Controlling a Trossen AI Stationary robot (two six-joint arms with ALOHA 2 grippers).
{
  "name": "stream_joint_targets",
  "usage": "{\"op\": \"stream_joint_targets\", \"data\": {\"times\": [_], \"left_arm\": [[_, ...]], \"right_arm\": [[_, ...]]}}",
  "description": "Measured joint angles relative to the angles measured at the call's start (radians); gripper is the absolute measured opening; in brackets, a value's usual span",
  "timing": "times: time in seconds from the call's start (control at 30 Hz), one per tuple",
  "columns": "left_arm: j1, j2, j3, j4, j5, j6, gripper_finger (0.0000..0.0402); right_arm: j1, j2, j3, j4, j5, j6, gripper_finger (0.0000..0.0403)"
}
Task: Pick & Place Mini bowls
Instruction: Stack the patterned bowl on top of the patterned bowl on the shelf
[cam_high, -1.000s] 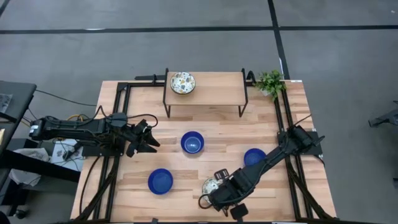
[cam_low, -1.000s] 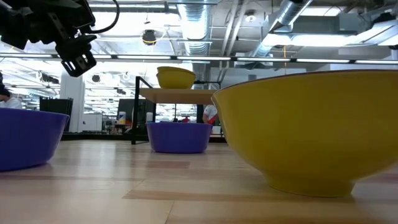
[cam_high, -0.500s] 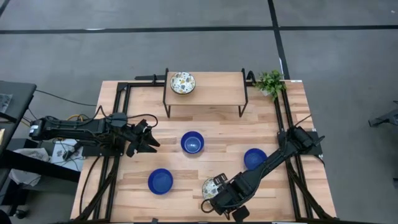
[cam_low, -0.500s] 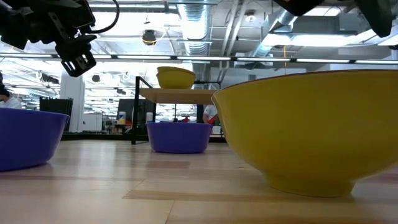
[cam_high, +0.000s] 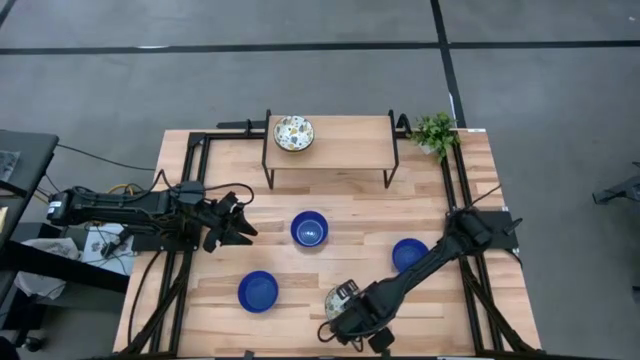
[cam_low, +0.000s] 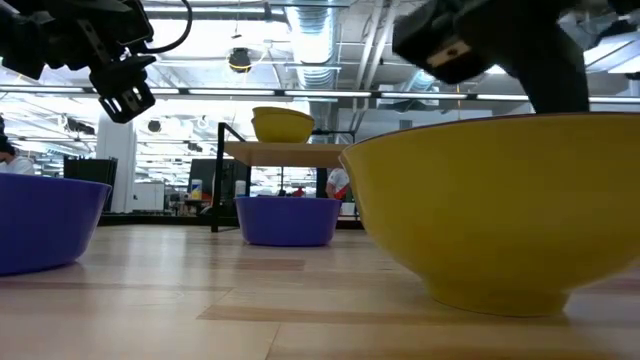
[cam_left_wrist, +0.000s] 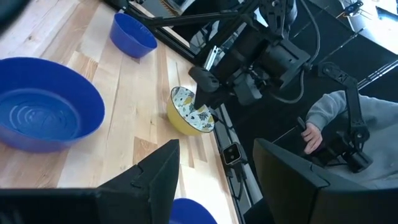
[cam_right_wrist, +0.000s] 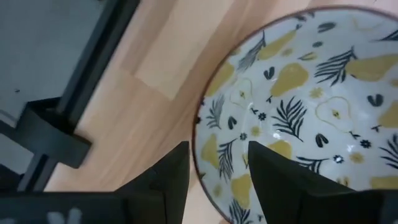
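Note:
In the high view, a cream bowl with a yellow-green pattern (cam_high: 340, 296) sits near the table's near edge. My right gripper (cam_high: 347, 313) is over its near rim, open. The right wrist view shows one finger outside the rim (cam_right_wrist: 198, 149) and one over the patterned inside. Three blue bowls (cam_high: 309, 229) (cam_high: 408, 253) (cam_high: 258, 291) rest on their bases on the table. Another patterned bowl (cam_high: 293, 132) stands on the small raised shelf (cam_high: 350, 140). My left gripper (cam_high: 238, 222) hovers open at the table's left side. My right gripper (cam_right_wrist: 217, 150) comes at the patterned bowl from above, its fingers standing either side of the near rim (cam_right_wrist: 200, 163), one inside the bowl and one outside. I cannot tell whether either finger touches the rim. The bowl rests on the table on its base.
The shelf stands at the far middle of the table on thin dark legs (cam_high: 268, 165). A small green plant (cam_high: 435, 132) is at the far right corner. Black frame rails (cam_high: 190, 180) run along the table's left and right sides. Bare wood lies between the bowls.
My right gripper has moved down onto the near rim of the patterned bowl, coming into the low view from above. The bowl has stayed in place.

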Motion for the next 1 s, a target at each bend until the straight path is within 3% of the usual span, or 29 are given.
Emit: {"op": "stream_joint_targets", "data": {"times": [0.23, 0.73, 1.0], "left_arm": [[0.000, 0.002, 0.000, -0.001, 0.000, 0.000, 0.0204], [0.000, 0.002, 0.000, -0.001, 0.000, 0.000, 0.0204], [0.000, 0.002, 0.000, -0.001, 0.000, 0.000, 0.0204]], "right_arm": [[-0.007, 0.009, 0.001, -0.003, 0.014, 0.000, 0.0141], [-0.025, 0.002, 0.005, 0.017, 0.045, -0.003, 0.0012], [-0.033, 0.004, 0.003, 0.019, 0.036, 0.008, 0.0015]]}}
